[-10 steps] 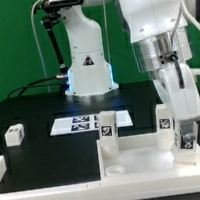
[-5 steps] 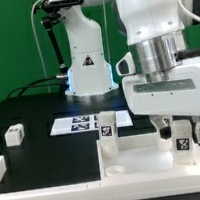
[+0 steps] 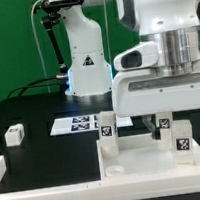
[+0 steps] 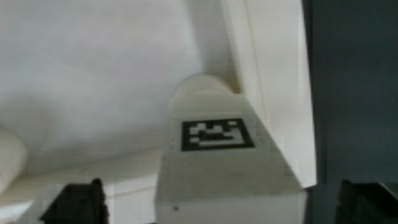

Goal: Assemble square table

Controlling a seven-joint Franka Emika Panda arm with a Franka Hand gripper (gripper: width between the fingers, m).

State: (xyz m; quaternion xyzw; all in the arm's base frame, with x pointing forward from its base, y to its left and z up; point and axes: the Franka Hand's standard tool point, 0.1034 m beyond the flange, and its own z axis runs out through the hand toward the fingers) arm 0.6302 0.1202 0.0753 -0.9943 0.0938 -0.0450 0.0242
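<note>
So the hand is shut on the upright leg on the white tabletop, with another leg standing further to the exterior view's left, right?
No, the hand is open: the wrist view shows its fingers clear of the upright leg on the white tabletop. Another leg does stand further to the exterior view's left.

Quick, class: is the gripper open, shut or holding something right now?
Gripper: open, straddling the upright leg with gaps on both sides, holding nothing.

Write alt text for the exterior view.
An open gripper straddles an upright peg leg standing on the white square tabletop. A second leg stands by its far corner; a third leg lies on the black table at the exterior view's left.
</note>
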